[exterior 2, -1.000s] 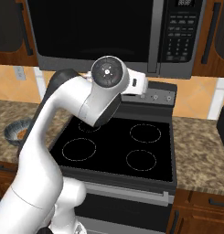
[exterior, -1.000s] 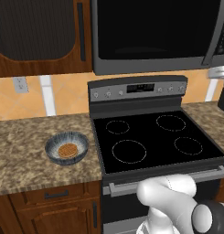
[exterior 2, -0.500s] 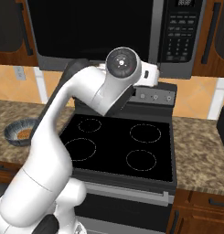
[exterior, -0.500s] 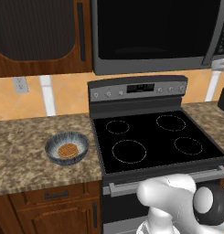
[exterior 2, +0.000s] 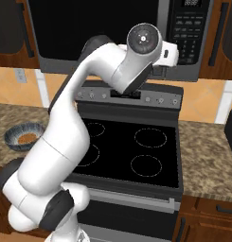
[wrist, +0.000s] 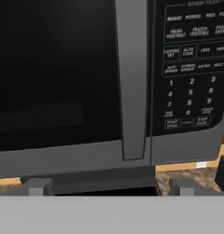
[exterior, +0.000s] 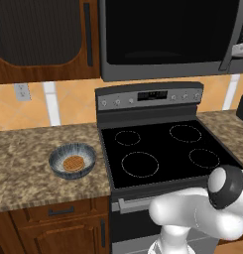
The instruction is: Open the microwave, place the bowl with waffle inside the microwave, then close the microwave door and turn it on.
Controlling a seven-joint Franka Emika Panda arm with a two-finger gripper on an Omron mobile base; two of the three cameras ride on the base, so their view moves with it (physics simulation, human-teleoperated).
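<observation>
The microwave (exterior: 167,39) hangs over the stove with its dark glass door (wrist: 54,73) shut. In the hand view the grey vertical handle (wrist: 134,77) stands straight ahead, with the keypad (wrist: 191,68) to its right. My gripper (wrist: 111,186) is open and a short way in front of the handle, touching nothing; from the right base it shows as the white hand (exterior 2: 169,53) raised before the keypad. The blue-grey bowl (exterior: 72,160) sits on the counter left of the stove with the round waffle (exterior: 73,163) inside it. The same bowl (exterior 2: 25,136) sits far left in the right base view.
The black-topped stove (exterior: 162,154) with its control panel (exterior: 150,96) lies below the microwave. Granite counter (exterior: 24,168) flanks it on both sides. A brown wooden cabinet (exterior: 38,39) hangs to the microwave's left. A dark object (exterior 2: 231,132) stands on the right counter.
The arm has swung up and to the right, carrying the open gripper across the microwave front toward the handle and keypad. The bowl has not moved.
</observation>
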